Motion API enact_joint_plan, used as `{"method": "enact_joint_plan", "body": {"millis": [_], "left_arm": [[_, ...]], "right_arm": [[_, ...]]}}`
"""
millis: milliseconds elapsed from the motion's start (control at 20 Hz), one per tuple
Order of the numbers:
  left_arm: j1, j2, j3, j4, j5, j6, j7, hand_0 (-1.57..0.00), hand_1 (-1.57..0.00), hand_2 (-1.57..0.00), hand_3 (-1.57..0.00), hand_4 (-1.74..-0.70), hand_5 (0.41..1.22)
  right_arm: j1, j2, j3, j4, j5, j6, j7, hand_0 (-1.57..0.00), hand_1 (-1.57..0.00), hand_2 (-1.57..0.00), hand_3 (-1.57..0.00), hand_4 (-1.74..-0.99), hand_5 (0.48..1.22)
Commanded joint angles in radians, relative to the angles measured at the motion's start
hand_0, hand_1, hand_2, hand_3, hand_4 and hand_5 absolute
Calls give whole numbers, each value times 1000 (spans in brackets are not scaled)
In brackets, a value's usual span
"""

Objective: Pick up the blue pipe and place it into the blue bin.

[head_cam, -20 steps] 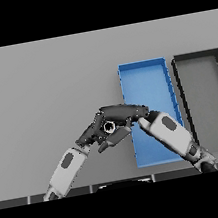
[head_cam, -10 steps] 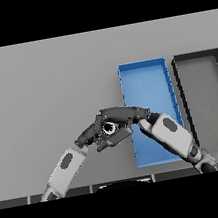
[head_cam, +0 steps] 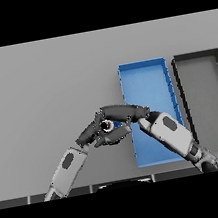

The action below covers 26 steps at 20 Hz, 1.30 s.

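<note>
I see both hands meeting just left of the blue bin [head_cam: 144,79]. R hand [head_cam: 122,113] curled over the pipe [head_cam: 118,124], mostly hidden; L hand [head_cam: 92,133] fingers — can't tell. Black bin [head_cam: 196,56] on right.

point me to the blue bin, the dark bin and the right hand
blue bin [head_cam: 144,82]: head view, bare floor of the bin, upper half.
dark bin [head_cam: 206,94]: head view, bare floor near the middle.
right hand [head_cam: 121,112]: head view, back of the hand, left of the blue bin's edge.
</note>
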Motion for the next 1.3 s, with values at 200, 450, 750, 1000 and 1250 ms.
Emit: {"method": "enact_joint_plan", "body": {"millis": [200,450,750,1000,1250], "left_arm": [[27,4,-5,-23,19,-7,67,-18,-17,-16,-16,-909,564],[46,14,-7,-44,25,-9,75,-5,-5,-5,-5,-925,500],[45,28,-6,-68,31,-17,80,-1,-1,0,0,-916,486],[36,26,-2,-71,24,-7,100,0,0,1,1,-890,485],[41,39,6,-62,20,-11,80,1,1,1,1,-881,482]], "right_arm": [[-20,12,-35,0,-245,-62,123,-1571,-1571,-1571,-1571,-1490,1221],[-194,-26,-117,-15,-450,-208,233,-1571,-1571,-1571,-1571,-1492,1221],[-450,-100,-254,145,-477,-259,164,-1571,-1571,-1571,-1571,-1496,1221],[-500,-178,-327,347,-350,-308,144,-1571,-1571,-1571,-1571,-1498,1221],[-399,-210,-367,517,-270,-309,141,-1571,-1571,-1571,-1571,-1499,1221]]}}
